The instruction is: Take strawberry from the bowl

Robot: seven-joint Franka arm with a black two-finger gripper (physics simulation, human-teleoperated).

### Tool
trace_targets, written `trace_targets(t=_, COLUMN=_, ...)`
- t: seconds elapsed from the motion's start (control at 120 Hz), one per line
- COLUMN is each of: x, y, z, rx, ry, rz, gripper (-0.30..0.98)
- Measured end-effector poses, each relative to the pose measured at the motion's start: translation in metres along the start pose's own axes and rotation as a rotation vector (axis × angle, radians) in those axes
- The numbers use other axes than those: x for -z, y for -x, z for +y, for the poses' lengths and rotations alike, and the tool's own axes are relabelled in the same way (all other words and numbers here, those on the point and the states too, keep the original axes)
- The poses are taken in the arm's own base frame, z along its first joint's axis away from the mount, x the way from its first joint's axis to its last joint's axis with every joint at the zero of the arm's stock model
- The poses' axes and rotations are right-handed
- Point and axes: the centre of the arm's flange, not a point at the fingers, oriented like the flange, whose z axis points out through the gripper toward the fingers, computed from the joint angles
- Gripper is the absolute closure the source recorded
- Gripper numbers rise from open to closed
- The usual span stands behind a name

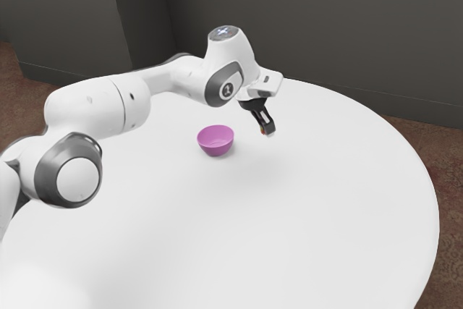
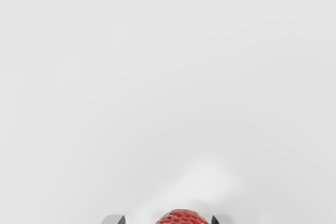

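Observation:
My gripper (image 1: 267,131) is out past the bowl's side, toward the exterior view's right, and shut on the strawberry (image 1: 262,132), a small red spot at the fingertips. In the wrist view, the red, seeded top of the strawberry (image 2: 182,217) shows at the lower edge, between the tips of the gripper (image 2: 168,221). Its lower part is hidden. The magenta bowl (image 1: 215,140) stands upright on the white table, apart from the gripper, and no strawberry is visible inside it.
The round white table (image 1: 318,208) extends around the bowl, its curved edge at the exterior view's right. A dark wall (image 1: 311,27) rises behind it. The arm reaches across above the table from the exterior view's left.

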Motion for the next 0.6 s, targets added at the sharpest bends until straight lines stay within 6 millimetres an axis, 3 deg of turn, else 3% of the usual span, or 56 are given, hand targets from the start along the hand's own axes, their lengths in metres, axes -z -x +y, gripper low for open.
trace_targets(t=0.117, x=0.006, y=0.000, z=-0.001, rx=0.020, ry=0.026, rz=0.009, gripper=0.29)
trace_targets(t=0.183, x=0.035, y=-0.006, z=0.002, rx=0.043, ry=0.061, rz=0.019, gripper=0.21)
trace_targets(t=0.233, x=0.104, y=-0.008, z=0.016, rx=0.044, ry=0.061, rz=-0.016, gripper=0.16)
trace_targets(t=0.292, x=0.213, y=0.025, z=0.049, rx=0.055, ry=0.014, rz=-0.097, gripper=0.13)
trace_targets(t=0.317, x=0.251, y=0.040, z=0.058, rx=0.074, ry=-0.002, rz=-0.121, gripper=0.11)
trace_targets(t=0.358, x=0.304, y=0.064, z=0.067, rx=0.127, ry=-0.029, rz=-0.150, gripper=0.09)
trace_targets(t=0.4, x=0.338, y=0.081, z=0.072, rx=0.176, ry=-0.041, rz=-0.174, gripper=0.08)
trace_targets(t=0.467, x=0.364, y=0.098, z=0.072, rx=0.241, ry=-0.052, rz=-0.215, gripper=0.06)
trace_targets(t=0.6, x=0.362, y=0.120, z=0.057, rx=0.345, ry=-0.051, rz=-0.312, gripper=0.03)
